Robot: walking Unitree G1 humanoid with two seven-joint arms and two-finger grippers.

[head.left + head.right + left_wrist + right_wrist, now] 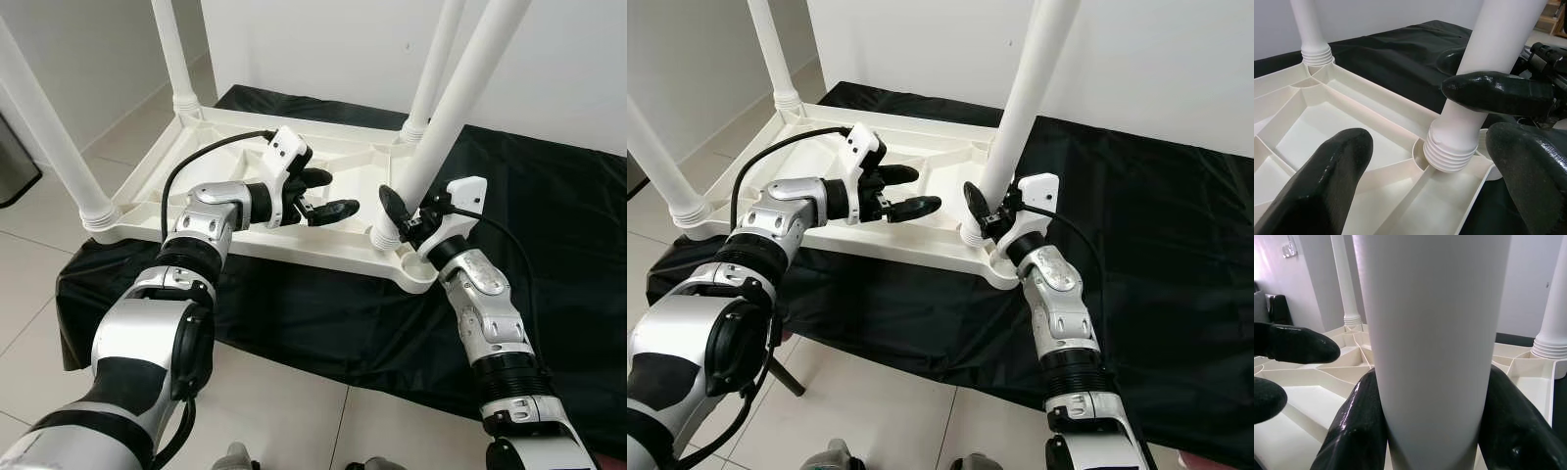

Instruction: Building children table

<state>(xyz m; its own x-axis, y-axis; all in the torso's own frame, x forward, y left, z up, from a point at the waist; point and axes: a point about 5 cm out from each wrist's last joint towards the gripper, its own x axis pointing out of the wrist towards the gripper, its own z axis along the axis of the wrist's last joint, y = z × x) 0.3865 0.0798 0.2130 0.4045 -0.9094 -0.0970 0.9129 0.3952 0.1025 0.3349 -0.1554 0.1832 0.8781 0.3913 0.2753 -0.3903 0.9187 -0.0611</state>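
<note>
two silver arms are seen closest to the head camera, reaching forward over a black cloth (549, 196) spread over a table on the tiled floor (284, 411). on that cloth a white table (196, 201) is laid upside down, with four legs pointing up from its corners.

the near right leg (446, 127) is leaning rather than upright, and its ribbed base is out of the corner socket. if it is turned while tilted, the thread could be crossed. a twist at the base could also drag the light table across the cloth, since nothing is pinning it down.

the right gripper (404, 217) is brought in low from the near side, forearm stretched, its fingers clamped around that leg just above the base. the left gripper (323, 196) is held level above the ribbed underside, wrist bent inward toward the same leg, fingers spread apart and gripping nothing.
</note>
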